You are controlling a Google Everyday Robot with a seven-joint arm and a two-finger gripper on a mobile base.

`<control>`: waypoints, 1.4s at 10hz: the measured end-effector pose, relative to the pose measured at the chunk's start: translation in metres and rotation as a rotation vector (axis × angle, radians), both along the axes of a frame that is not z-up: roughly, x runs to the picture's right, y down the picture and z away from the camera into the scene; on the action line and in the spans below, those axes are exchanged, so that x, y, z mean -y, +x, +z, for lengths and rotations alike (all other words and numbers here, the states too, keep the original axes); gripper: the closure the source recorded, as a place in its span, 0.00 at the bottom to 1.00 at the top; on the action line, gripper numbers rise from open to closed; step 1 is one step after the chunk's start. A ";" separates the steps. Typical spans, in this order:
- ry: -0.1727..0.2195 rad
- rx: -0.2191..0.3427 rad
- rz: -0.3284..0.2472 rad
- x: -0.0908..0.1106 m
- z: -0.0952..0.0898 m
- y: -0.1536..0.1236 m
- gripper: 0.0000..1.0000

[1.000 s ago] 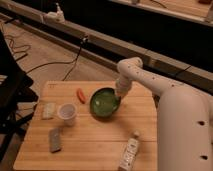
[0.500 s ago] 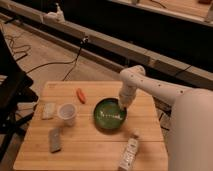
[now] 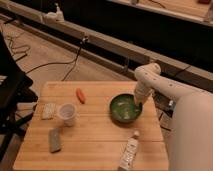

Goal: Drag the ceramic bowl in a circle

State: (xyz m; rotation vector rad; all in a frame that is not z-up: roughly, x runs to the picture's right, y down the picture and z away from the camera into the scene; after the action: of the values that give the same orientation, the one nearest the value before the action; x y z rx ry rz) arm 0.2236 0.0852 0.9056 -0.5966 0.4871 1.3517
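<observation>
The ceramic bowl (image 3: 125, 109) is round, shallow and glossy green, and it rests on the right half of the wooden table (image 3: 95, 135). My white arm comes in from the right and bends down over the bowl. The gripper (image 3: 137, 103) reaches into the bowl at its far right rim and is shut against it. A translucent white plastic cup (image 3: 67, 114) stands left of the bowl.
An orange carrot-like piece (image 3: 80, 95) lies behind the cup. A pale packet (image 3: 48, 110) and a grey bar (image 3: 55, 140) lie at the left. A white bottle (image 3: 128, 152) lies on its side near the front right edge. Cables run across the floor behind.
The bowl has slid right and toward the table's right side with the gripper in it. The arm's elbow has swung right as well.
</observation>
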 end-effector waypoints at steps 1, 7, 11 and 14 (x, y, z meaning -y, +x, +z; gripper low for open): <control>0.014 0.005 0.010 0.012 0.007 -0.008 1.00; 0.017 0.201 -0.053 0.014 0.004 -0.098 1.00; -0.025 0.235 -0.060 -0.037 -0.026 -0.074 1.00; -0.017 0.125 -0.009 -0.043 -0.025 -0.011 1.00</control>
State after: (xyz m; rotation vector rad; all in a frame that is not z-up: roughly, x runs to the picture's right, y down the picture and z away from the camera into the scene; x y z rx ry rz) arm 0.2126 0.1281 0.8801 -0.6879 0.3996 1.2938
